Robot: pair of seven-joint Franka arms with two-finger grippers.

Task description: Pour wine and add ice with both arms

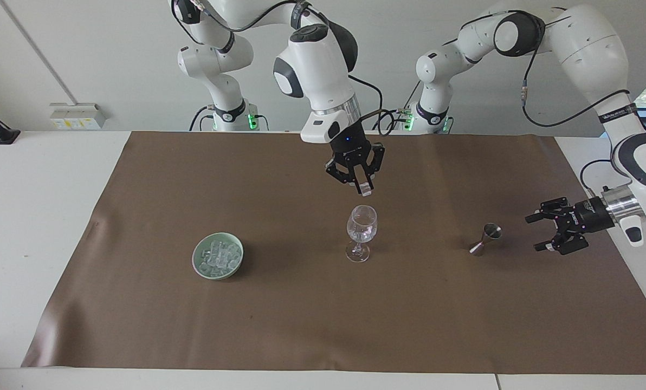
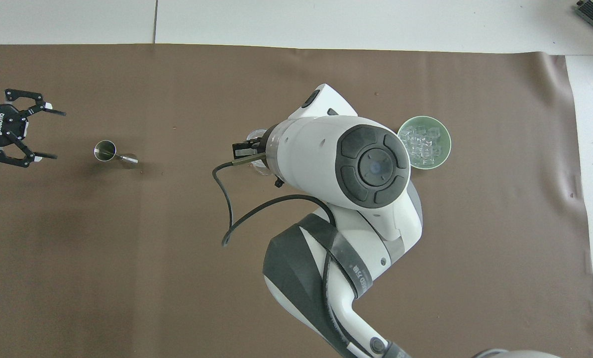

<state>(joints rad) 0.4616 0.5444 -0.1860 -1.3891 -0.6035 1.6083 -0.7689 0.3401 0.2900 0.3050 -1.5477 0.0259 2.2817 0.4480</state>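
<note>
Ice [image 1: 218, 258] fills a pale green bowl [image 1: 198, 264] on the brown mat [image 1: 301, 325], toward the right arm's end of the table [image 1: 41, 206]. One cube [image 1: 365, 189] is pinched between the fingertips of the right gripper [image 1: 363, 187], which hangs above the stemmed glass [image 1: 361, 232] without touching it; the glass stands upright near the middle of the mat. Toward the left arm's end, a metal jigger [image 1: 484, 239] stands on the mat. The left gripper [image 1: 540, 232] is raised up and back from it, well clear, pointing sideways at it with fingers spread wide and nothing between them.
</note>
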